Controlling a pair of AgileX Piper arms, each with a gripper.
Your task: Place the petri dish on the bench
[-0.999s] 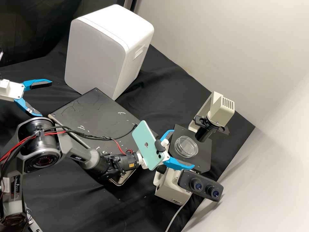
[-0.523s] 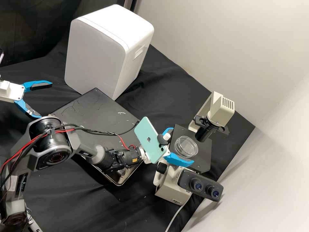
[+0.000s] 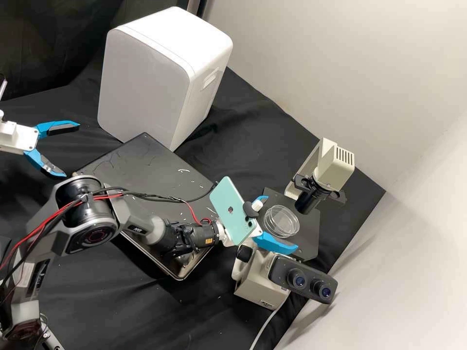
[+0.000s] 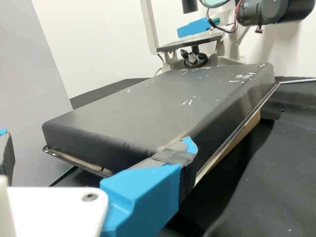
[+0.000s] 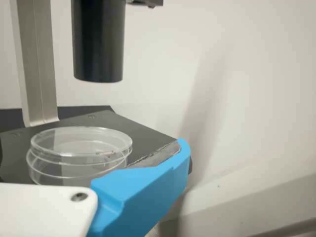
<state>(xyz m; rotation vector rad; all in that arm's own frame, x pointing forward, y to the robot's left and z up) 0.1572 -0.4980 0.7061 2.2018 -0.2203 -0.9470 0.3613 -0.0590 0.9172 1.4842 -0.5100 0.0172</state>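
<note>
Petri dish [image 5: 79, 148] sits on the stage of the microscope [image 3: 265, 279], lid on. The right gripper [image 3: 275, 222] is right up against it, blue fingers spread wide and holding nothing. The left gripper [image 3: 68, 150] hangs wide open too, near the black tray [image 3: 141, 170].

We are seeing bright, even light from above; the microscope [image 3: 258, 284] is casting a soft shadow on the white wall [image 3: 369, 82], the black tray [image 3: 146, 170] showing dull sheen.

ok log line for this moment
phase: pre-grasp | right gripper: open, beside petri dish | dish: on microscope stage | left gripper: open, by tray
</note>
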